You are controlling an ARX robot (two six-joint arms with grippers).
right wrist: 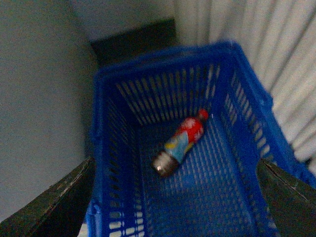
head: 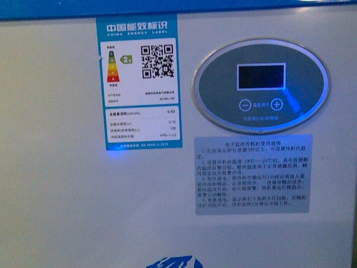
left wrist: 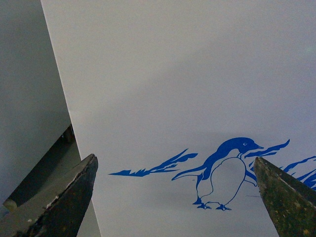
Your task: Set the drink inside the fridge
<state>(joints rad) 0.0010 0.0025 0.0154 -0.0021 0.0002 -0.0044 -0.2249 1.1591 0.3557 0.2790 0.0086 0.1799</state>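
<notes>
- The drink [right wrist: 178, 143] lies on its side on the floor of a dark blue slatted crate [right wrist: 111, 148], not in the fridge. Its red cap points away from the right wrist camera and its brownish base lies nearer.
- The right claw [right wrist: 175, 164] hangs above the crate, spread wide. One dark finger [right wrist: 54, 205] shows at each side of the view. It holds nothing and touches neither the bottle nor the crate.
- Beside the crate stands a pale pleated surface [right wrist: 281, 54].
- The left claw [left wrist: 175, 159] is also spread wide and empty. It faces a white wall bearing a blue penguin picture [left wrist: 224, 173].
- The front view is filled by the fridge [head: 67, 195]: a blue rim [head: 167, 6] along the top, an oval grey control panel [head: 260, 85], a blue energy label [head: 138, 82] and a grey instruction sticker [head: 252, 173].
</notes>
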